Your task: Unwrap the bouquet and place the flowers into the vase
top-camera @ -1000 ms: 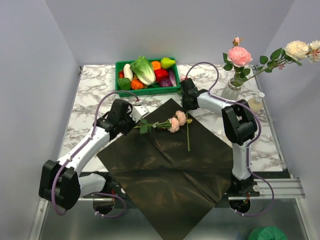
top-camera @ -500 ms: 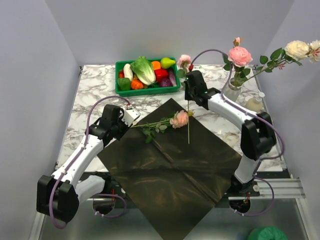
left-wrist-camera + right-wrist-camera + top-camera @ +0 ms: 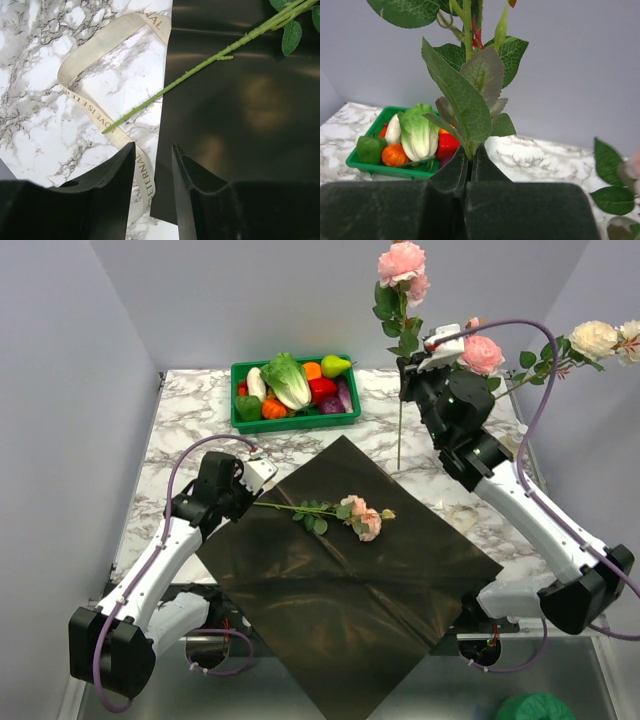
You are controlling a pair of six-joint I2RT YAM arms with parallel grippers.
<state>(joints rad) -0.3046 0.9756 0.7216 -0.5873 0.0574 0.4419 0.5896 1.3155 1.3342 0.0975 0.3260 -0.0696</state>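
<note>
Upright pink flower [image 3: 402, 262] pinched at its stem by right gripper [image 3: 470, 167], high above marble table [image 3: 200, 410], left gripper [image 3: 153, 150] jaws spread, empty, over dark paper [image 3: 350, 580] edge, second flower [image 3: 362, 518] lying on paper, ribbon [image 3: 87, 60] beside.

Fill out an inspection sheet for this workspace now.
Surface: marble table, wrapping paper spread flat on it.
Job's things: pink flower lying on the paper; second flower held upright; pink bloom and cream bloom stand behind the right arm, vase hidden; cream ribbon loose on the marble.
Clutter: green tray of toy vegetables.
Grippers: left gripper open, empty; right gripper shut on the second flower's stem.
Cables: purple cable looping along each arm.
Surroundings: plain grey walls.
</note>
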